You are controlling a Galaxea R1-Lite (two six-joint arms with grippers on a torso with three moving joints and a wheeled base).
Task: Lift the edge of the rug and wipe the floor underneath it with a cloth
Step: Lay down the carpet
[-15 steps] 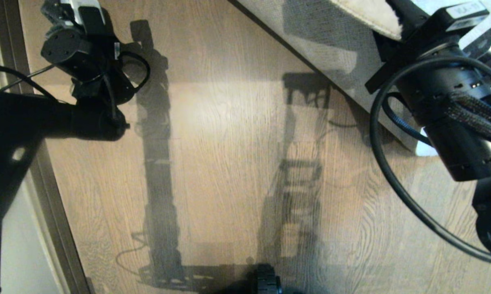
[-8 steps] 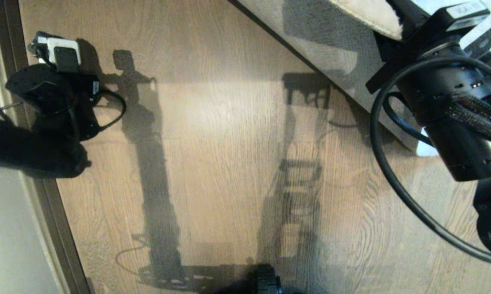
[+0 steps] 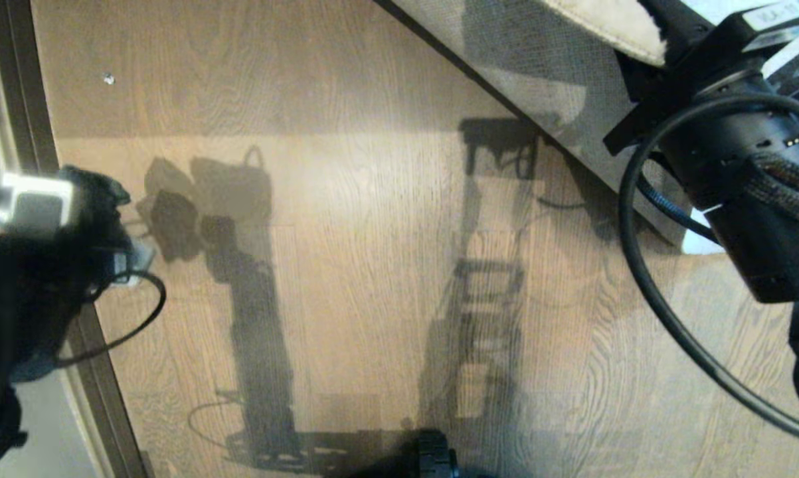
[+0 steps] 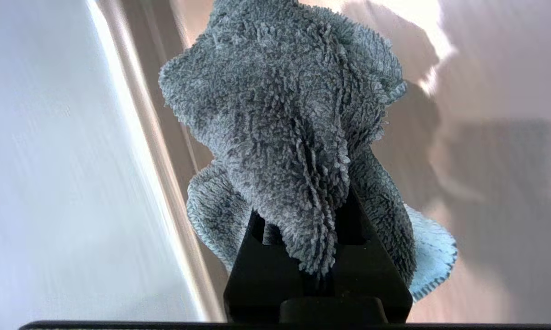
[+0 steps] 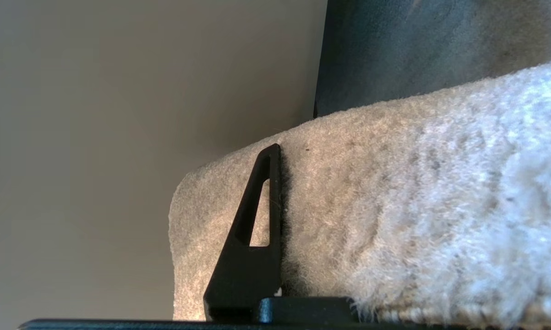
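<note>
left fingers (image 4: 319,256): pinching cloth (image 4: 284,114) | right fingers (image 5: 257,229): pinching rug edge (image 5: 394,206)

Bare floor (image 3: 372,265) is lying open ahead of me; the lifted rug edge (image 3: 605,23) is blocking my right, a dark baseboard (image 3: 24,99) is bounding my left.

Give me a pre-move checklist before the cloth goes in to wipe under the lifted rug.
1. Cloth held: ok, the left gripper is shut on it, bunched.
2. Rug edge held: ok, the right gripper is shut on it.
3. Rug raised: ok, cream pile shows at the head view's top right.
4. Floor on the way across: ok, only shadows and one small speck.
5. Left gripper near the rug: not ok, it sits at the far left by the wall trim.
6. Floor under the fold: cannot tell.
</note>
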